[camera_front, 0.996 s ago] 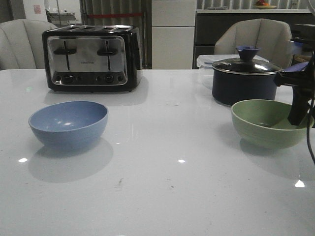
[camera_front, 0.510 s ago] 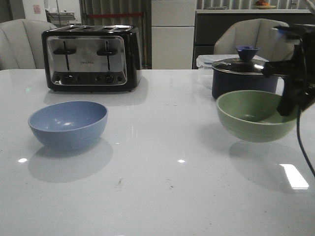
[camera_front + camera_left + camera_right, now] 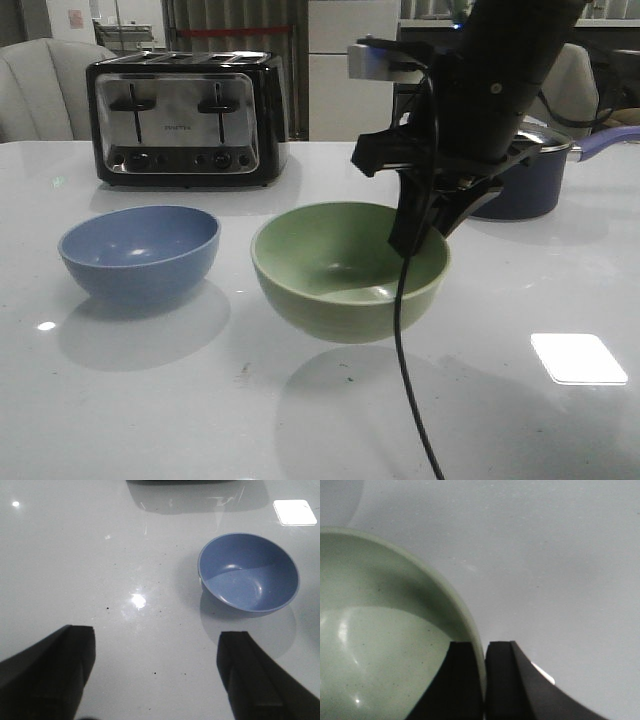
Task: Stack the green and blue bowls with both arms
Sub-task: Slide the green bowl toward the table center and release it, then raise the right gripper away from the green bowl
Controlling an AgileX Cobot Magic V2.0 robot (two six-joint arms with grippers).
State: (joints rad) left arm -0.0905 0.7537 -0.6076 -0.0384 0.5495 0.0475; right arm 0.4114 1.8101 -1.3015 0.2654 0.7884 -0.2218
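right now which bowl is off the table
The green bowl, pinched at its rim by the right end effector. The blue bowl rests on the table.

We see a toaster (image 3: 187, 118) at ten o'clock on the white table (image 3: 150, 400). At two o'clock stands a saucepan (image 3: 525, 185), handle pointing to three. Behind the table, chairs (image 3: 45, 85) at ten and two.
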